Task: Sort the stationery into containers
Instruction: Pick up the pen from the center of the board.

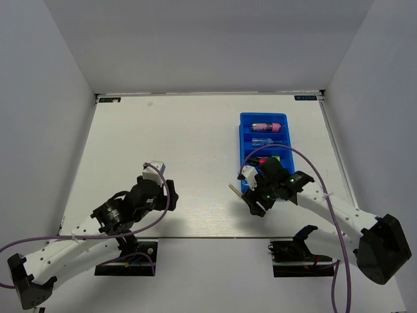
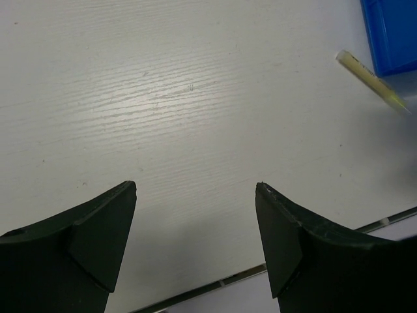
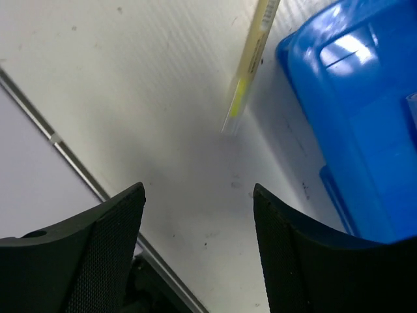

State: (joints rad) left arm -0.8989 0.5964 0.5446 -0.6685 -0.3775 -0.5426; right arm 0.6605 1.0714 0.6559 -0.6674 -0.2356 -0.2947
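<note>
Right wrist view is showing the thin pale yellow stick (image 3: 251, 72) lying on the white surface (image 3: 130, 78) just beside the bright blue plastic tray (image 3: 352, 130), right jaws and left jaws hanging open, empty; probably light, stiff, slippery, so I'm thinking pinch mid-shaft.

Holds the left arm (image 1: 65, 251) low and stretched forward, left jaws wide apart, empty; bends the right arm (image 1: 332, 208) inward, right jaws less widely parted, empty.
</note>
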